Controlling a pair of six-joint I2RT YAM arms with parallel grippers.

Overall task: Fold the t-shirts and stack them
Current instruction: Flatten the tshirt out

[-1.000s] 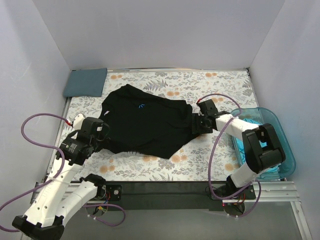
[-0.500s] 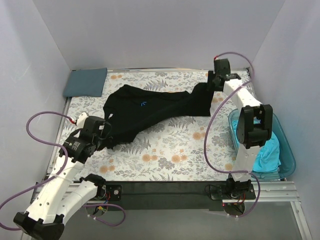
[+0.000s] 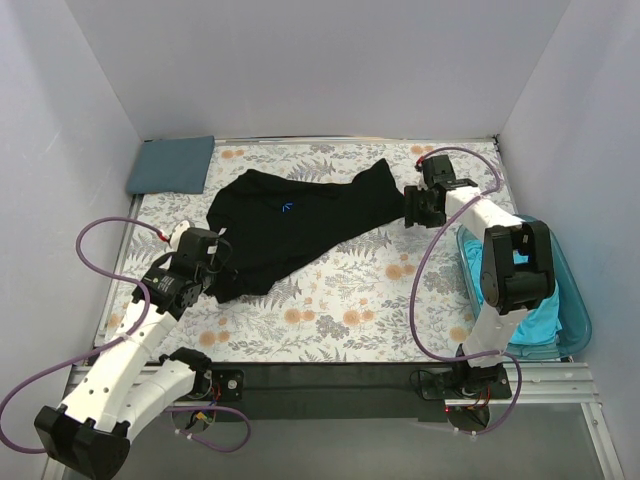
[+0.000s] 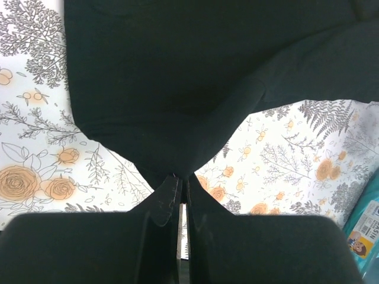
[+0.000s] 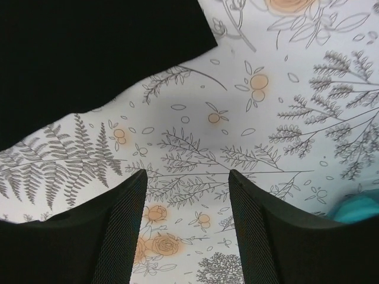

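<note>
The left gripper [image 4: 179, 184] was clamped on a pinched fold of the soft, matte black t-shirt [image 3: 290, 225], rumpled diagonally across the floral counter [image 3: 400, 290], while the right gripper [image 5: 186, 176], fingers spread, had released its far end.

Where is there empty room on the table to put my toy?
The biggest bare patch of tablecloth is in front, between the black shirt and the tub. A thin strip runs behind the shirt. The left side is crowded: shirt, left gripper, grey cloth.
</note>
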